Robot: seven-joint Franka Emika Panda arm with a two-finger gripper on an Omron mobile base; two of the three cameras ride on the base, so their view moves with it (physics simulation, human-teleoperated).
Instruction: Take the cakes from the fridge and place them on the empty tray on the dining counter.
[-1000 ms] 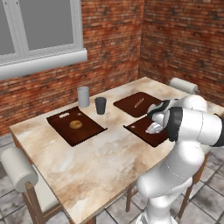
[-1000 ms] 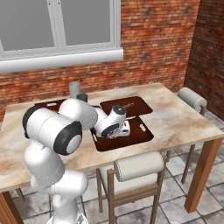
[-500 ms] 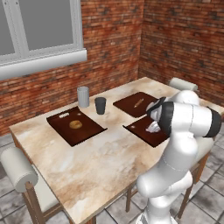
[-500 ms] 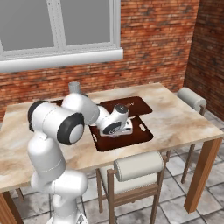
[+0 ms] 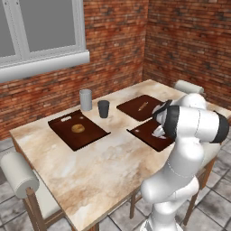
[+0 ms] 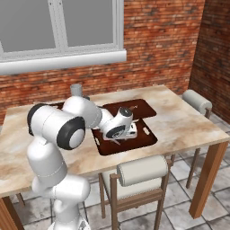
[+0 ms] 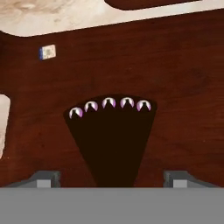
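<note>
Simulated dining scene with the white arm bent low over the marble counter (image 5: pixel 103 158), its claw (image 7: pixel 112 178) pointing down at the dark brown tray (image 6: pixel 146 141) nearest the counter's front edge. In the hand view the two dark fingertips (image 7: pixel 46 178) stand far apart at either side of the frame, so the claw is open and grips nothing. Between the fingertips, and running away from them, lies the chocolate cake (image 7: pixel 109 140), a dark wedge flat on the tray with its narrow point toward the claw and its broad end, topped by a row of five small pale dollops, away from it; neither fingertip touches it. Beyond the cake and to one side a small pale square (image 7: pixel 47 51) lies on the tray near its rim. In the right base view the hand sits just above the tray's middle, with a white chair back (image 6: pixel 141 170) below it at the counter's edge. Behind the claw a second tray (image 5: pixel 142 107) carries a long tan stick (image 5: pixel 143 106); farther off to the arm's left a third tray (image 5: pixel 77 131) carries a round tan biscuit (image 5: pixel 77 128). Near those two trays stand a grey cup (image 5: pixel 85 99) and a dark cup (image 5: pixel 103 108), well apart from the claw
</note>
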